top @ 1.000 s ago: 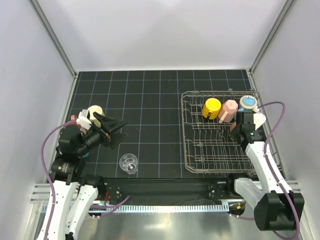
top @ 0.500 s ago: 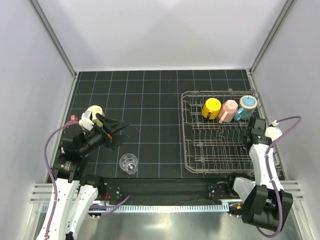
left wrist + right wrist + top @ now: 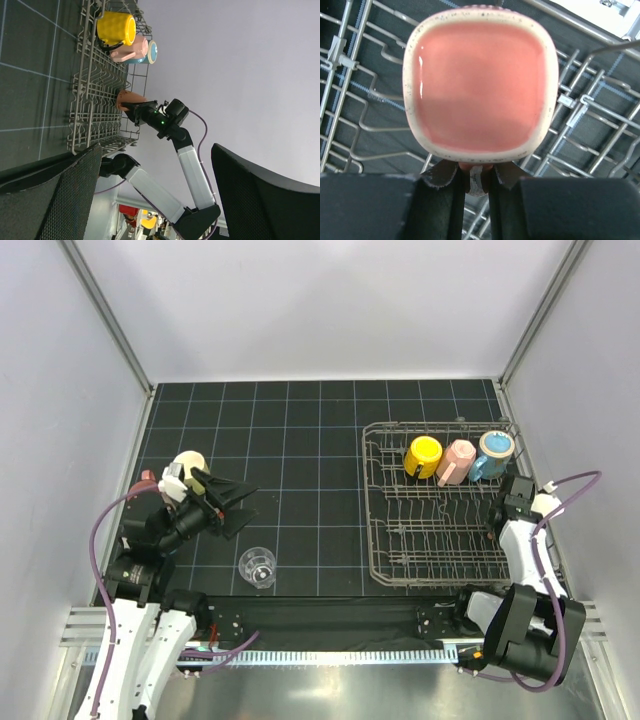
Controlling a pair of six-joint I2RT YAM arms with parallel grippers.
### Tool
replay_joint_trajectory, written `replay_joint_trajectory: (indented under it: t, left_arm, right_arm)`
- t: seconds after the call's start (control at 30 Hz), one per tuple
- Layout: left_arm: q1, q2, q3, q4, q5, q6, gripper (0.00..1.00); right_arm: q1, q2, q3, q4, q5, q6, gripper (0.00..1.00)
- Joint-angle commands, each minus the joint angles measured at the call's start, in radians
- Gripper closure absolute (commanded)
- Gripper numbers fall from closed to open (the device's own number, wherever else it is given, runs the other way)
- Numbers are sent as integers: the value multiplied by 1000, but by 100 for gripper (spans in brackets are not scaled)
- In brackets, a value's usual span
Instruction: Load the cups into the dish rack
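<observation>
My right claw (image 3: 476, 176) is clamped on the handle of a salmon mug (image 3: 479, 87), held over the right side of the wire dish rack (image 3: 432, 536). My left claw (image 3: 240, 507) gapes wide and empty near the clear tumbler (image 3: 257, 566). A yellow mug (image 3: 423, 455), a pink mug (image 3: 458, 460) and a blue mug (image 3: 492, 452) sit in the rack's far row.

mugs: at least 6 = yellow mug (image 3: 424, 455) x1, pink mug (image 3: 458, 461) x1, blue mug (image 3: 492, 452) x1, salmon-lined mug (image 3: 479, 89) x1, pale cream mug (image 3: 190, 461) x1, red mug x1 | clear glass tumbler (image 3: 257, 566): 1 | cups total: at least 7 | wire dish rack (image 3: 371, 530): 1
</observation>
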Motion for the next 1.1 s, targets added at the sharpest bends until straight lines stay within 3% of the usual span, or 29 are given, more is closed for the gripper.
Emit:
replay_joint_trajectory:
  t: [0.0,0.1,0.13,0.33,0.6,0.73,0.83,0.93,1.07]
  left_arm:
    - [4,0,-6,58,29,-18,14]
    - [4,4,0,63,35,-18,14]
    - [4,1,0,64,35,-18,13]
    - [4,-13,-18,67,32,-22,13]
    - [4,-20,20,13,-14,48,16]
    - [4,39,180,-264,-131,281,16]
    - [4,98,290,-383,-226,381,15]
    - [4,153,376,-463,-333,507,16]
    - [4,199,398,-500,-405,640,26]
  right_arm:
    - [-5,28,15,69,39,-31,73]
    - [-5,19,11,66,20,-36,61]
    - [-5,10,8,64,20,-39,52]
    - [-5,-73,11,31,-3,-51,36]
    - [72,-185,115,-116,-43,-32,33]
    - [198,-224,185,-187,22,5,33]
    - [342,-198,259,-199,31,-7,34]
    - [503,-178,262,-93,19,-71,36]
    - [644,-187,142,138,-258,-230,35]
